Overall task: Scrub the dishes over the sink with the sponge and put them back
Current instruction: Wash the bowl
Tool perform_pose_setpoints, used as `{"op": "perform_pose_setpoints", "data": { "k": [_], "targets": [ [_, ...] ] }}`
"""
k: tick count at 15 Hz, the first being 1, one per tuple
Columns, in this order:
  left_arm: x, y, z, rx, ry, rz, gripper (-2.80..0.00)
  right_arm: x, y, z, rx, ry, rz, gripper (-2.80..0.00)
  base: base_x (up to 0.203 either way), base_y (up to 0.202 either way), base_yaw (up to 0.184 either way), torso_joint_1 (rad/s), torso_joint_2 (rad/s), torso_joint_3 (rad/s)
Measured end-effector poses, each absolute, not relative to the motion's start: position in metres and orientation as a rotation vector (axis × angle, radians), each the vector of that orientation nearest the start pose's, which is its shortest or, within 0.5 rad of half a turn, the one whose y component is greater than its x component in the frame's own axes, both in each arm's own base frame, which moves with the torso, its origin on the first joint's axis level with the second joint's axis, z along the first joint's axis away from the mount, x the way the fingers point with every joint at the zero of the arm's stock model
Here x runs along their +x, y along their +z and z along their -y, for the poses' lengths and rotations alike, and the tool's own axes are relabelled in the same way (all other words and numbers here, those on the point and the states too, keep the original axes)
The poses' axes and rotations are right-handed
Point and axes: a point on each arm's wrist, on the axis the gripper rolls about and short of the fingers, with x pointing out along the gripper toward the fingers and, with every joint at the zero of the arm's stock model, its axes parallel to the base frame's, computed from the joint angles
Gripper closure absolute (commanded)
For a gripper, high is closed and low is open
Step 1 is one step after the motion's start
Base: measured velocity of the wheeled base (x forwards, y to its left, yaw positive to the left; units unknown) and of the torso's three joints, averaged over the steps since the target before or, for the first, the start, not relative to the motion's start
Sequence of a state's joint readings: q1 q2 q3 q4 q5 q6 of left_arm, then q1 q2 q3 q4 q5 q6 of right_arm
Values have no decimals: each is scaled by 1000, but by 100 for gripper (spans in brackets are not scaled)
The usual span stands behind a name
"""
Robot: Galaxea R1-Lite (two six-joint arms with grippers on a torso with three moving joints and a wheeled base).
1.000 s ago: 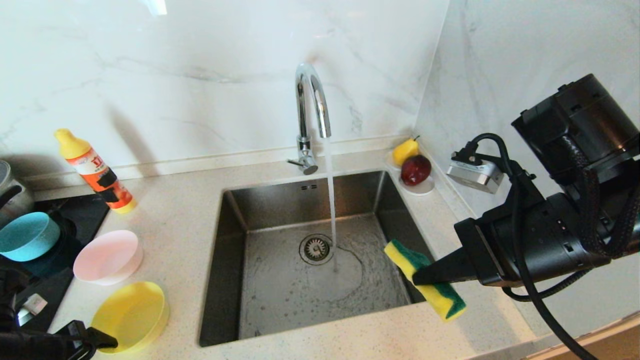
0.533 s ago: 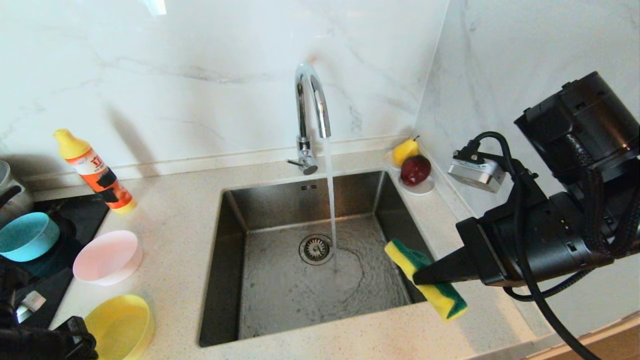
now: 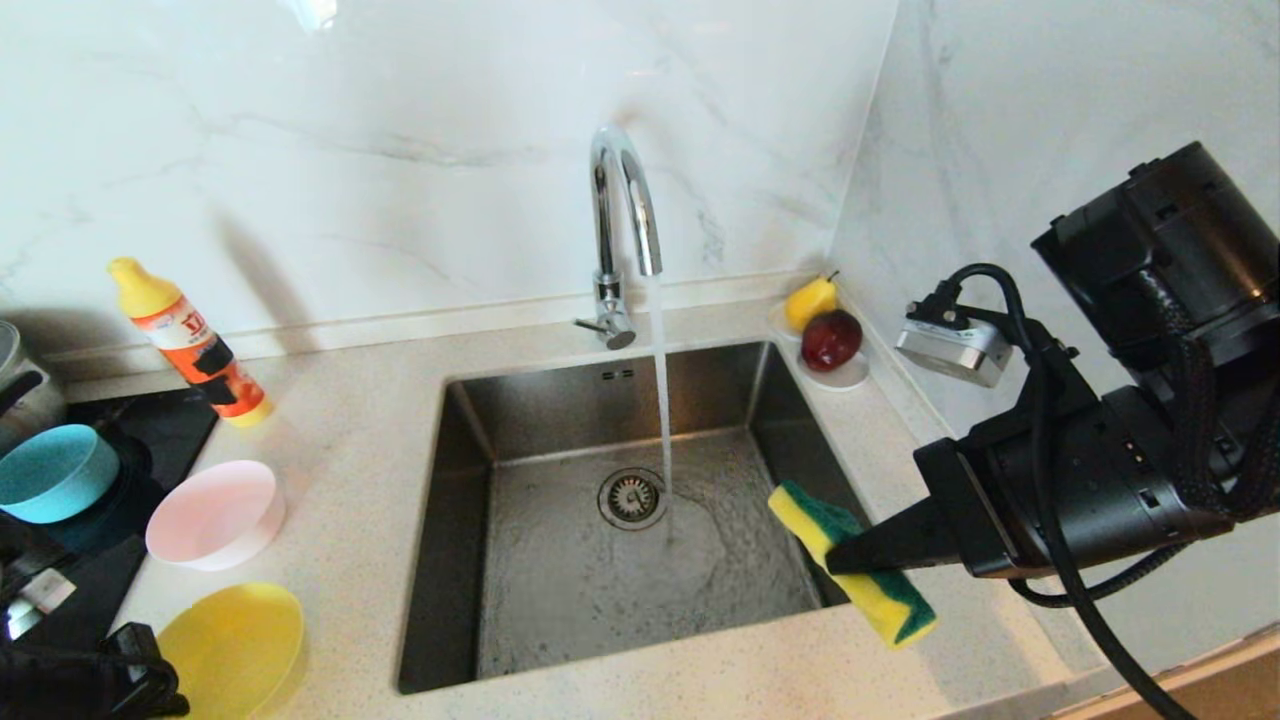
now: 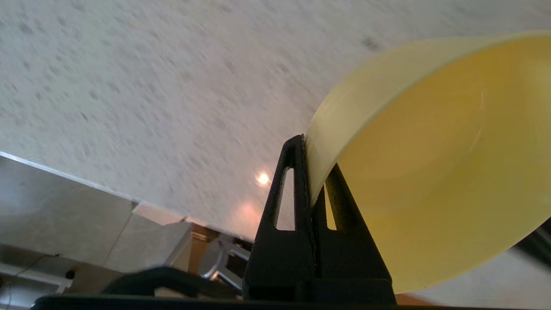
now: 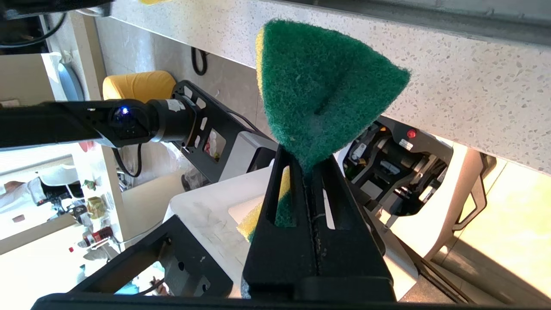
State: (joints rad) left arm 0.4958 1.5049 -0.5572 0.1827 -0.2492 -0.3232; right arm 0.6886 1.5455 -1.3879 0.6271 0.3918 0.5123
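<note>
The yellow bowl (image 3: 235,645) is at the counter's front left, tilted, and my left gripper (image 3: 150,672) is shut on its rim. In the left wrist view the gripper (image 4: 308,159) pinches the wall of the yellow bowl (image 4: 430,163), one finger inside and one outside. The pink bowl (image 3: 215,515) and the blue bowl (image 3: 55,472) stand behind it. My right gripper (image 3: 835,560) is shut on the yellow and green sponge (image 3: 895,605) over the right rim of the sink (image 3: 560,590). The right wrist view shows the sponge (image 5: 318,94) squeezed in the gripper (image 5: 308,165).
Water runs from the chrome faucet (image 3: 620,220) into the basin near the drain (image 3: 632,497). An orange detergent bottle (image 3: 190,345) stands at the back left by a black cooktop (image 3: 160,430). A white saucer with fruit (image 3: 825,345) sits in the back right corner.
My left gripper has shut on the yellow bowl's rim, and the bowl has tilted and shifted left toward the counter's front edge. The right arm and the sponge have stayed put.
</note>
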Motion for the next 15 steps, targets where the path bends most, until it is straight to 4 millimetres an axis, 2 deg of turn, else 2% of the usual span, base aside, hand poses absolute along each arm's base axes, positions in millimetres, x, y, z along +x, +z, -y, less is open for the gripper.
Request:
{"op": "perform_pose_setpoints", "data": {
  "k": [5,7,11,15],
  "targets": [
    [157,173,-56,-693,195,-987,0,186,277,-164,315,788,-1043,0,0,0,0,0,0,0],
    [163,199,-42,-651,135,-954,0,186,277,-164,316,788,-1042,0,0,0,0,0,0,0],
    [197,219,-8,-515,92,-939,0,186,277,-164,315,787,-1044,0,0,0,0,0,0,0],
    [240,221,42,-475,43,-979,0,185,277,-164,315,786,-1044,0,0,0,0,0,0,0]
  ]
}}
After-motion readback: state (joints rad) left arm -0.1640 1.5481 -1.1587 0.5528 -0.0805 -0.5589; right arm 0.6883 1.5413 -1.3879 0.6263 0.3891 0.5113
